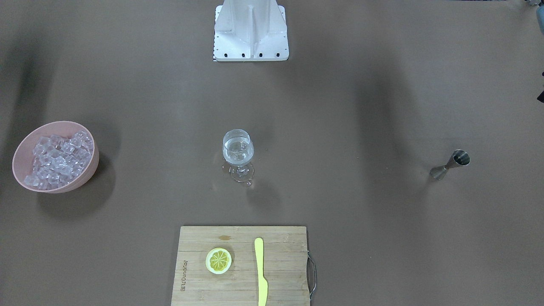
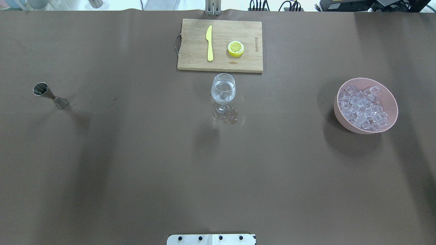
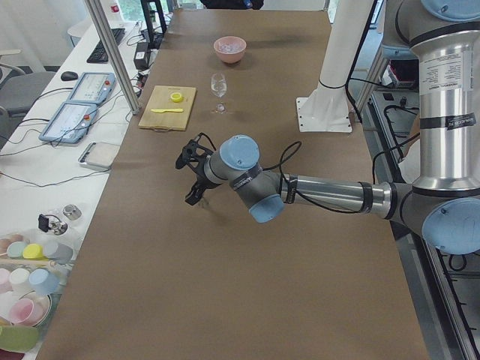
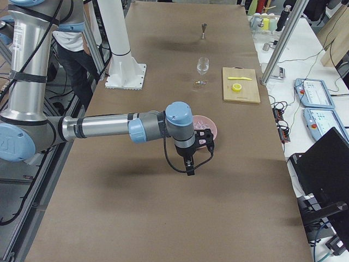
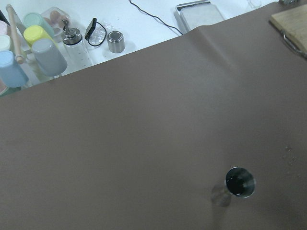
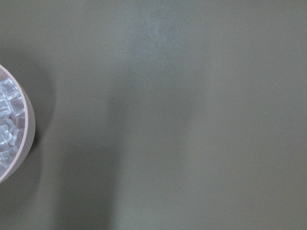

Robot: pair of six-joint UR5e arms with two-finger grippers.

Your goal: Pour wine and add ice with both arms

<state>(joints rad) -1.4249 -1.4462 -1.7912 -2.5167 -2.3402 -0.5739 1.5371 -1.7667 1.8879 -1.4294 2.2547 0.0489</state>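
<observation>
glass: a clear stemmed wine glass (image 2: 223, 92) stands upright at the middle of the brown table (image 2: 136, 153), just short of the wooden cutting board (image 2: 190, 58) at the far edge. it is probably set centrally so both arms can reach it.
wine: a little clear liquid (image 1: 238, 154) sits in the glass. a wet patch (image 2: 233, 119) touches its foot, which suggests the pour is done.
ice: clear frosty cubes (image 2: 362, 107) are heaped in a round pink bowl (image 2: 391, 102) toward the table's right end. none can be made out in the glass.
jigger: a steel double-cone jigger (image 2: 50, 95) stands upright toward the left end, on the left arm's side.
left gripper (image 3: 193, 191): hangs above the jigger. it is spread open.
right gripper (image 4: 190, 168): points down near the bowl, likely placed for the ice. its fingers are open.
board: a yellow plastic knife (image 2: 209, 43) and a lemon slice (image 2: 235, 48) lie apart, waiting.
</observation>
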